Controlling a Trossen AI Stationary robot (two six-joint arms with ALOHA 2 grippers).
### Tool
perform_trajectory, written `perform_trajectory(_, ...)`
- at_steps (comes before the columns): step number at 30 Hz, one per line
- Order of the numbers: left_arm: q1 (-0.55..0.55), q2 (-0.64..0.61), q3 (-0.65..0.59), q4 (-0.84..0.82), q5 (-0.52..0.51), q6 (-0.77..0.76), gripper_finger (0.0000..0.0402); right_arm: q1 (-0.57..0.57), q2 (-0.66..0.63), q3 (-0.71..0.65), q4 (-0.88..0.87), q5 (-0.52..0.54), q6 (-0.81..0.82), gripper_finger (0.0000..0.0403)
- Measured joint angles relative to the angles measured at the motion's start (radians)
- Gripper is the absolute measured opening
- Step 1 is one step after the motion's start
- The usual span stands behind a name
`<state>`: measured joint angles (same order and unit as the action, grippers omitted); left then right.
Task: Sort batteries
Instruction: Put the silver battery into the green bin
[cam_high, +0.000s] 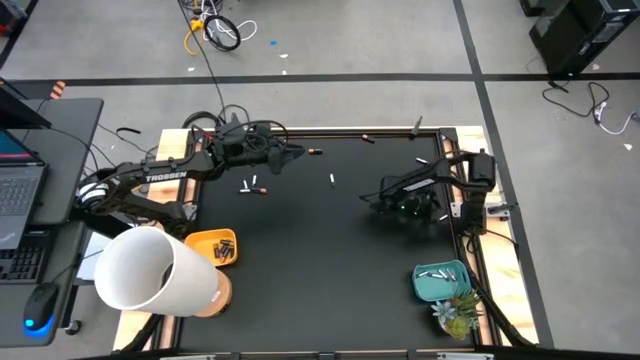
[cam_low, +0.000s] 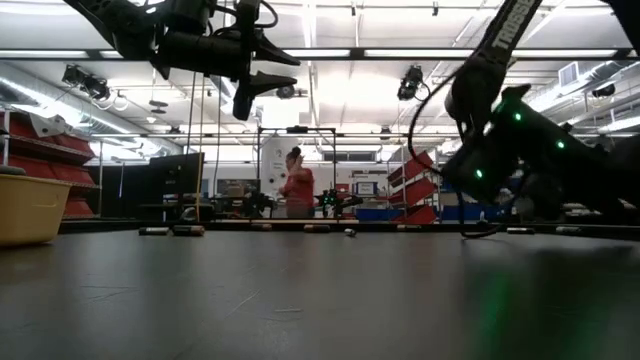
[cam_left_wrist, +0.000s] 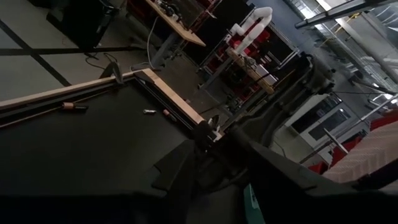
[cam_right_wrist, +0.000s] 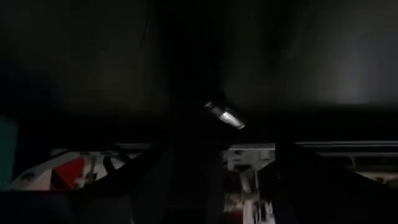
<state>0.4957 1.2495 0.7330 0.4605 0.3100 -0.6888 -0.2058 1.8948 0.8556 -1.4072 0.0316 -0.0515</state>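
Note:
Several small batteries lie loose on the black mat: a cluster (cam_high: 253, 186), one silver (cam_high: 333, 179), and others by the far edge (cam_high: 315, 152). My left gripper (cam_high: 292, 154) hangs open, level and high above the mat's far left part (cam_low: 258, 72), with nothing between its fingers. My right gripper (cam_high: 380, 200) is low over the mat's right side, slanting down, fingers apart. A silver battery (cam_right_wrist: 225, 116) lies on the mat just ahead of those fingers, untouched.
A yellow tray (cam_high: 200, 240) holding dark batteries sits at the near left beside a big white cylinder (cam_high: 150, 270). A teal tray (cam_high: 425, 285) with pale batteries stands at the near right. Wooden rails (cam_high: 470, 135) border the mat. A person (cam_low: 297, 185) stands far behind the table.

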Motion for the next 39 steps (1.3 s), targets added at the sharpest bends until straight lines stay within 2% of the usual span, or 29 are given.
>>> perform_trajectory(7,0.000,0.000,0.000,-0.001,0.019,-0.001,0.0160,0.003,0.019,-0.046,0.112,-0.003,-0.010,0.0269)
perform_trajectory(15,0.000,0.000,0.000,0.000,0.031,-0.007,0.0160,0.003,0.015,-0.077,0.170,0.007,-0.016,0.0231)
perform_trajectory(20,0.000,0.000,0.000,0.001,0.052,-0.023,0.0160,0.002,0.015,-0.079,0.177,0.024,-0.015,0.0191)
perform_trajectory(26,0.000,0.000,0.000,0.002,0.053,-0.022,0.0160,0.002,0.016,-0.078,0.179,0.039,-0.012,0.0120)
perform_trajectory(35,0.002,0.000,0.000,0.002,0.054,-0.021,0.0160,0.002,0.017,-0.078,0.172,-0.009,-0.021,0.0016)
perform_trajectory(39,0.002,0.000,0.000,0.002,0.054,-0.021,0.0160,0.000,0.017,-0.078,0.170,-0.022,-0.023,0.0008)
